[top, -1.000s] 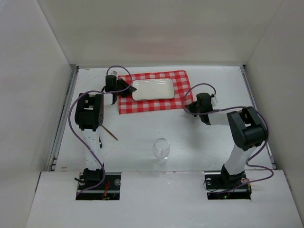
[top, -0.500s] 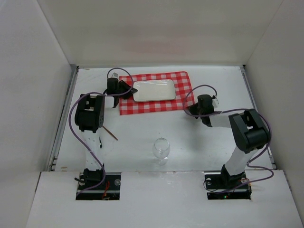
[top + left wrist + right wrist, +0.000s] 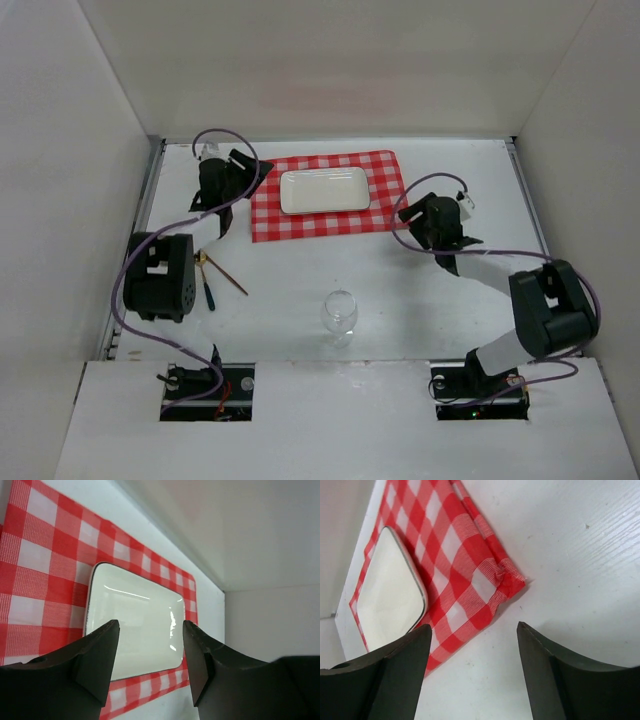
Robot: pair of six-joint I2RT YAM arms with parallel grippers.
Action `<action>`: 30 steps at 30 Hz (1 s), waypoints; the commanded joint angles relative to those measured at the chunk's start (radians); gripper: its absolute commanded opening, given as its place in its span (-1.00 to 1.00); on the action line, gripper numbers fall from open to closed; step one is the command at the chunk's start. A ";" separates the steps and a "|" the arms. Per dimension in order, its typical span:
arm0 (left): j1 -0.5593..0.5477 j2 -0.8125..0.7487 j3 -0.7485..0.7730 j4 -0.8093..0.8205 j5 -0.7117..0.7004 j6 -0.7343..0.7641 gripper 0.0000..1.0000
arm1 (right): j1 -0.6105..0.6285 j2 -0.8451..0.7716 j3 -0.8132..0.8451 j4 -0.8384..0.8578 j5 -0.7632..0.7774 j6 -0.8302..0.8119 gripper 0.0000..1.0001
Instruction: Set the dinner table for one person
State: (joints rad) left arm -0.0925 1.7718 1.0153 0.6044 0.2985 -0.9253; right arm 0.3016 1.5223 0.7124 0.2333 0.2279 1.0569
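Note:
On the dinner table [image 3: 300,270] a red-and-white checked cloth [image 3: 268,210] lies flat at the back, with a white rectangular plate [image 3: 324,189] on it. My left gripper [image 3: 250,172] hovers at the cloth's left edge, open and empty. In the left wrist view it [image 3: 151,630] looks over the plate [image 3: 140,610] and the cloth [image 3: 45,555]. My right gripper [image 3: 412,224] is open just off the cloth's right front corner. In the right wrist view that corner [image 3: 512,582] lies slightly rumpled ahead of the empty gripper [image 3: 475,630], and the plate [image 3: 390,590] shows at the left.
An upright wine glass [image 3: 339,315] stands at the table's front middle. Two thin utensils, one gold-coloured [image 3: 224,271] and one blue-handled [image 3: 208,292], lie at the front left beside the left arm's elbow [image 3: 158,277]. White walls enclose the table on three sides.
Both grippers opened and came off the cloth. The left arm swung back and to the left, uncovering the utensils. The right gripper pulled slightly to the right.

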 commanded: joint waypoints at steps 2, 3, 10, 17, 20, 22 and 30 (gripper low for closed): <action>-0.048 -0.193 -0.141 0.051 -0.133 0.026 -0.06 | 0.038 -0.164 -0.040 -0.064 0.068 -0.144 0.53; -0.066 -0.230 -0.182 0.046 -0.162 0.035 -0.14 | 0.052 -0.207 -0.050 -0.089 0.076 -0.170 0.54; -0.247 -0.497 -0.414 -0.119 -0.344 0.170 -0.90 | 0.285 -0.656 -0.036 -0.432 0.093 -0.395 -0.46; -0.413 -0.549 -0.511 -0.163 -0.559 0.275 -0.77 | 0.662 -0.763 0.264 -0.862 0.105 -0.486 -0.67; -0.427 -0.528 -0.541 -0.108 -0.587 0.304 -0.65 | 0.822 -0.622 0.405 -0.986 0.192 -0.540 -0.55; -0.425 -0.532 -0.561 -0.083 -0.572 0.313 -0.58 | 0.880 -0.524 0.497 -1.055 0.237 -0.580 -0.37; -0.393 -0.540 -0.613 -0.051 -0.529 0.283 -0.52 | 0.928 -0.300 0.688 -1.137 0.211 -0.693 0.10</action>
State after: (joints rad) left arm -0.4957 1.2442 0.4107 0.4904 -0.2298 -0.6437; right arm 1.2217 1.2068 1.3128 -0.8230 0.4122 0.4320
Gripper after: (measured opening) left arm 0.237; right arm 0.546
